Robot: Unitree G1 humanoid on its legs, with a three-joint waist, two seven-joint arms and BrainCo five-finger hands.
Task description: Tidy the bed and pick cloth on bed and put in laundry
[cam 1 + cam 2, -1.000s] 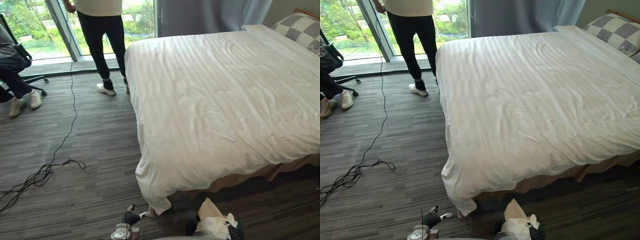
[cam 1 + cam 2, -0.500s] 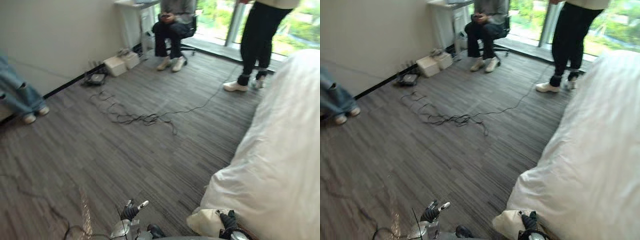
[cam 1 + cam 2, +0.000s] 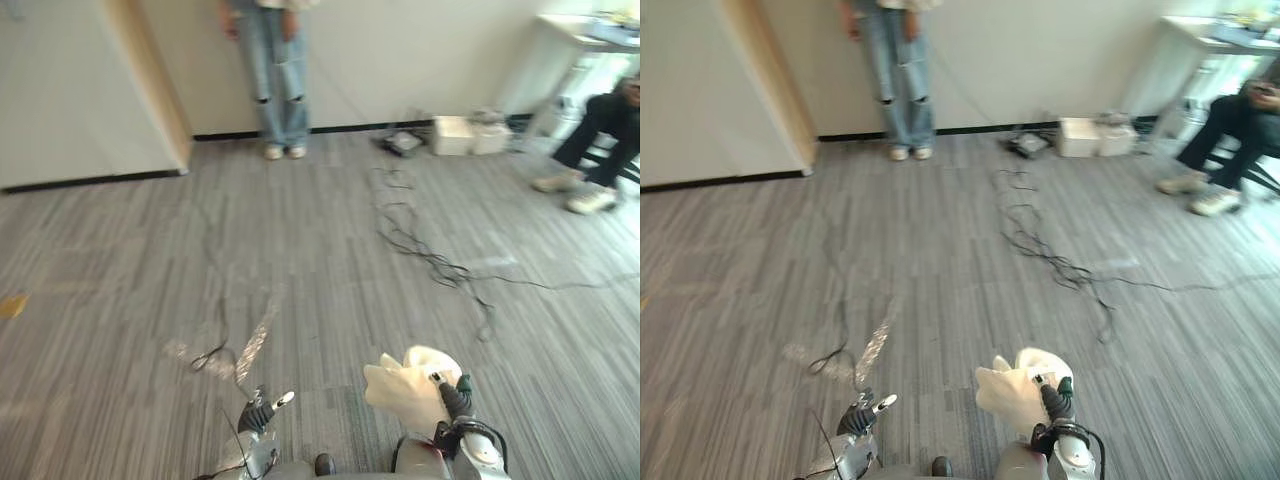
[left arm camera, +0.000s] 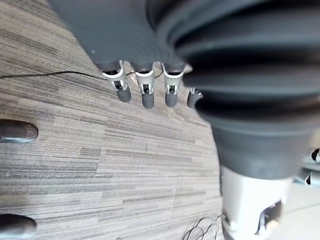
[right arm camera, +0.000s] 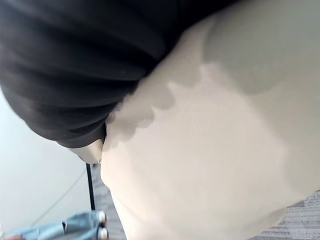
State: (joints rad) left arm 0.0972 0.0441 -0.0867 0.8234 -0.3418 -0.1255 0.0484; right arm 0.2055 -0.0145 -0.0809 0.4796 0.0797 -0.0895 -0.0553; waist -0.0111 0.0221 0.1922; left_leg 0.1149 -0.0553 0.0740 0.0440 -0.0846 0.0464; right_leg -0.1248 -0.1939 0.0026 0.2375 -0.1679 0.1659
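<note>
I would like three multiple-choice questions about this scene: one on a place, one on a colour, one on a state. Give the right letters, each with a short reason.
1. Where is the cream cloth?
A. on a shelf
B. in the right hand
C. in a basket

2. What colour are the trousers of the standing person?
A. black
B. light blue
C. red

3. In what state is the left hand?
A. open and empty
B. shut on the cloth
C. shut on a cup

Answers:
1 B: that hand is curled round the cloth.
2 B: pale blue jeans show.
3 A: it is relaxed and holds nothing.
</note>
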